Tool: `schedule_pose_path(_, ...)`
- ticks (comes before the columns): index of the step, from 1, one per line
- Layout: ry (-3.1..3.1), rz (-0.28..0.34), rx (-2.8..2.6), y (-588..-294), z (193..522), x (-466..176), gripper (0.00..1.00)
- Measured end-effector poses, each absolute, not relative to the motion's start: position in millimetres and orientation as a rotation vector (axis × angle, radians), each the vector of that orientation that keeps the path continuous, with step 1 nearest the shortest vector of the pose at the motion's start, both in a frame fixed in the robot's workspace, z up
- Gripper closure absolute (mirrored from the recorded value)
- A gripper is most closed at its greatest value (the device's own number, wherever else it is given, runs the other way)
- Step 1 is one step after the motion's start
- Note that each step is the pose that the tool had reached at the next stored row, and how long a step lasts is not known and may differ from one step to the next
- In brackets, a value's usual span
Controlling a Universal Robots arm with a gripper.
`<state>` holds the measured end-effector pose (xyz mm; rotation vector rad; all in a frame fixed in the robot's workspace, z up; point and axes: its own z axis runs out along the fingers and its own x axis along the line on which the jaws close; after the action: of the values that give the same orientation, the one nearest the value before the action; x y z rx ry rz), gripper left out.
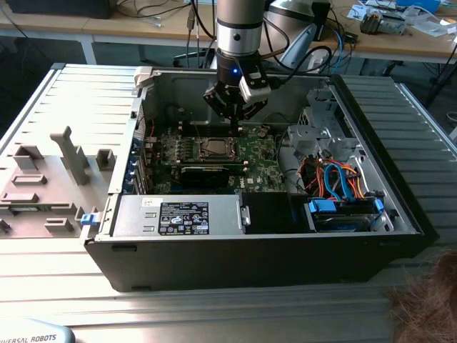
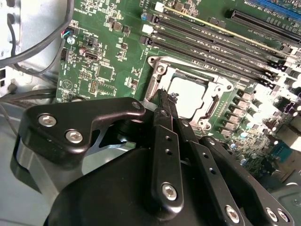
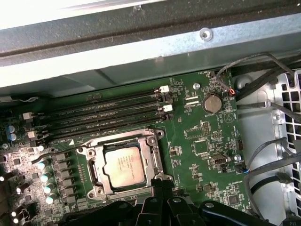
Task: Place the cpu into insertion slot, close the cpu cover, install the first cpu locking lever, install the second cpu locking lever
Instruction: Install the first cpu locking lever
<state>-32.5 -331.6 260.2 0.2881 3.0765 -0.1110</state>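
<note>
Cpu (image 3: 123,162) seated in socket under closed cpu cover (image 3: 154,157); gripper (image 2: 166,97) narrow, fingertips together at the cover's edge.

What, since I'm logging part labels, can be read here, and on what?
Power supply label: print too small to read.
Motherboard white markings: too small to read.
Cpu top: faint print, unreadable.
Grey part at the exterior view's lower left: dark maker's lettering only.
</note>
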Motion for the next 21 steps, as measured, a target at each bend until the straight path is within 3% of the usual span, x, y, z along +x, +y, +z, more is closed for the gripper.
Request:
schedule_pose_path(16,3.082,-0.106,0.214,-331.6,260.3,-32.6,0.89)
schedule_pose_path(21,3.087,-0.077,0.152,-331.6,260.2,-32.5,0.89)
